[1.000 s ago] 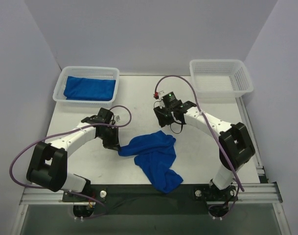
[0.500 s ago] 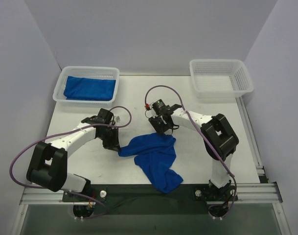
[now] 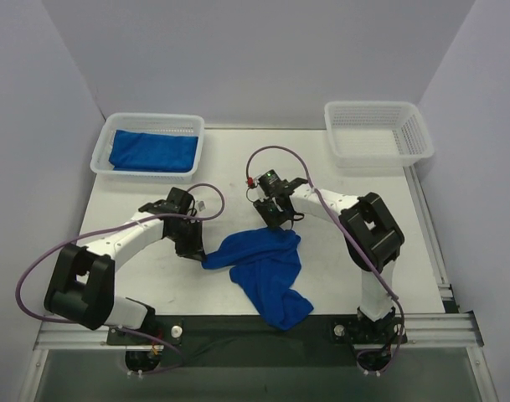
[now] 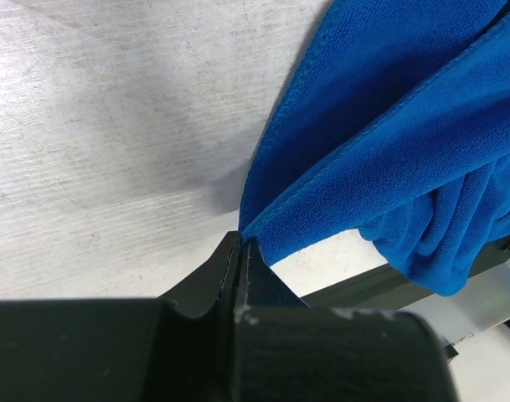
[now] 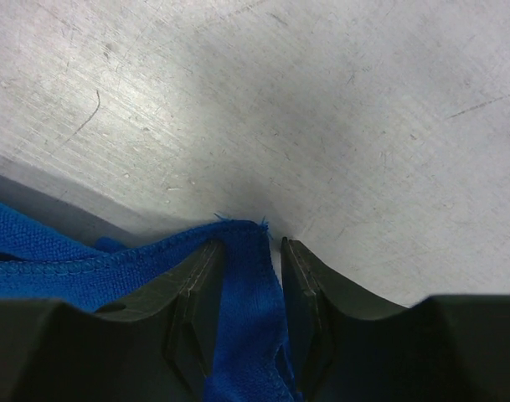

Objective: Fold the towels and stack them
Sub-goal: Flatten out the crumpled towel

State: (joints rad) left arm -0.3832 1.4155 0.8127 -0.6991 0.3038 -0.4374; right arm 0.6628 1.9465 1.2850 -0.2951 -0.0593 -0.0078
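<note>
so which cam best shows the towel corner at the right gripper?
Right wrist: the towel corner sits between the fingers of the right gripper, hem visible. Top external shows the whole crumpled towel, but the gripper hides that corner. Left wrist shows only another end, pinched in the shut left gripper.

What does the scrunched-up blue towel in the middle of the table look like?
The towel is royal blue, soft and fuzzy like terry cloth, with a stitched hem along its edges. It lies crumpled and partly folded over itself on the pale table between the two arms, with one end reaching the near edge. The left hand is shut tight on its left corner. The right hand is closing its fingers on its far corner. Nothing else touches it.
</note>
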